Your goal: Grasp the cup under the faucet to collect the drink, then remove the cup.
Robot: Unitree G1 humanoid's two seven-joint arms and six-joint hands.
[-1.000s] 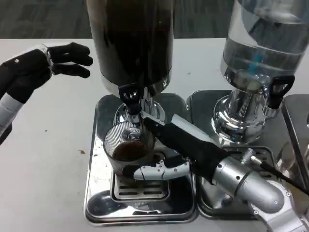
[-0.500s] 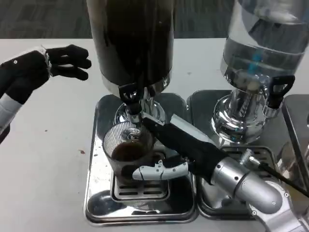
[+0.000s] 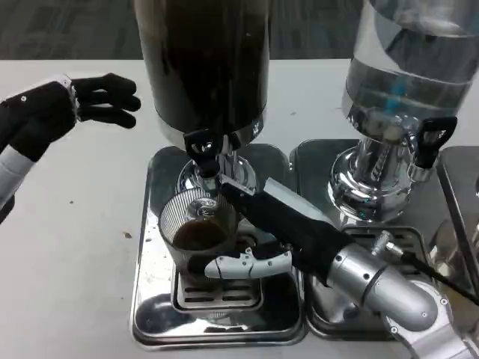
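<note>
On the white bench, the right hand grasps the clear cup under the dark dispenser's faucet, steadying it to catch drink; the left hand, released, waits at ten o'clock.

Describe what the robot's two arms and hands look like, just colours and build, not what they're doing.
The right forearm is a rounded silver metal cylinder with a thin black cable running beside it. The right hand has a black back here and white-and-black fingers with visible screws. The left hand looks mostly black, with black fingers, a white band across it and a white section toward the wrist.
</note>
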